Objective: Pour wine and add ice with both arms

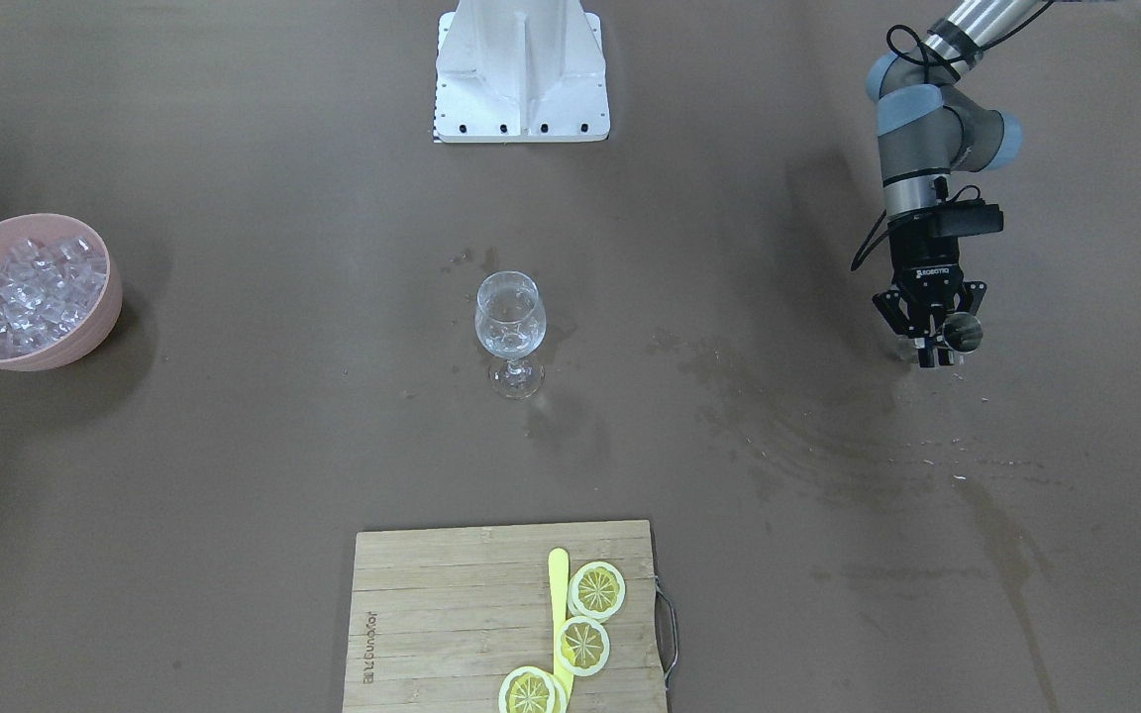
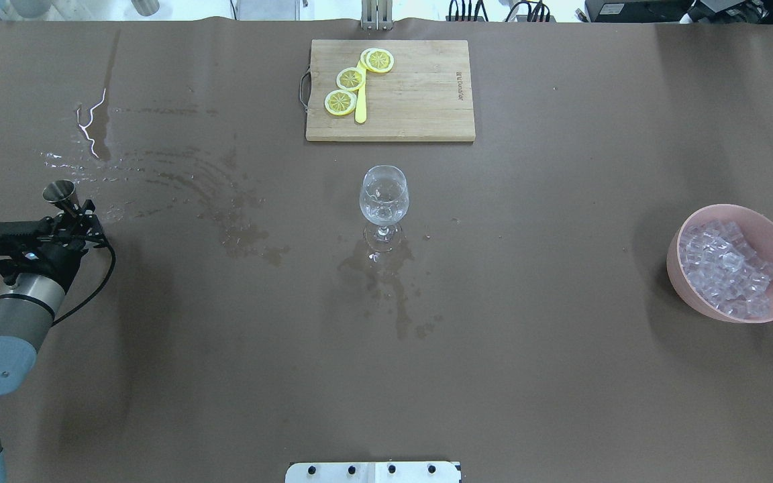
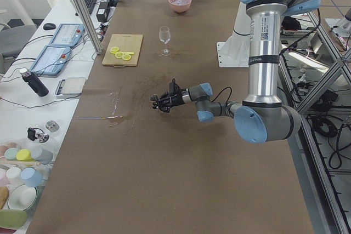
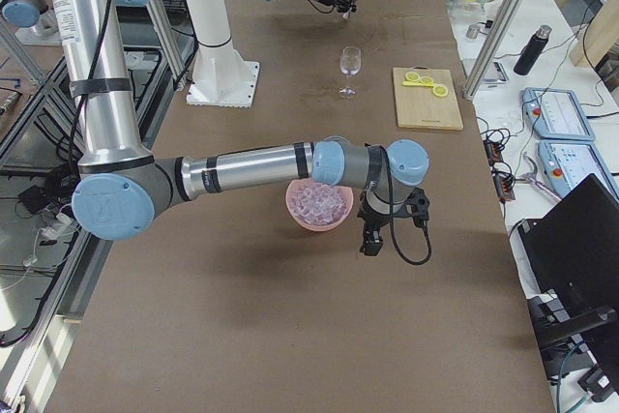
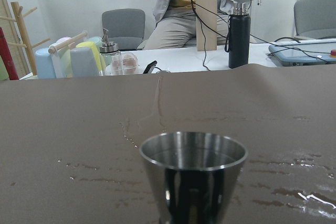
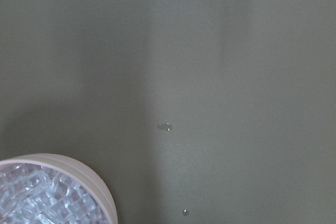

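The right gripper shows only in the exterior right view, beside the pink bowl of ice near the tabletop's right end, and it is wide open. The left gripper clasps a steel cup near the wet left end. The wine glass stands mid-tabletop. Only the left wrist view shows a seated person, cut off at the top.

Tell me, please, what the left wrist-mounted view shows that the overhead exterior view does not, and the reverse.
Only the wrist view: a seated person and a black bottle beyond the table. Only the overhead view: the wine glass, the cutting board with lemon slices, the pink bowl of ice, the left gripper. Both: the metal cup and wet streaks on the table.
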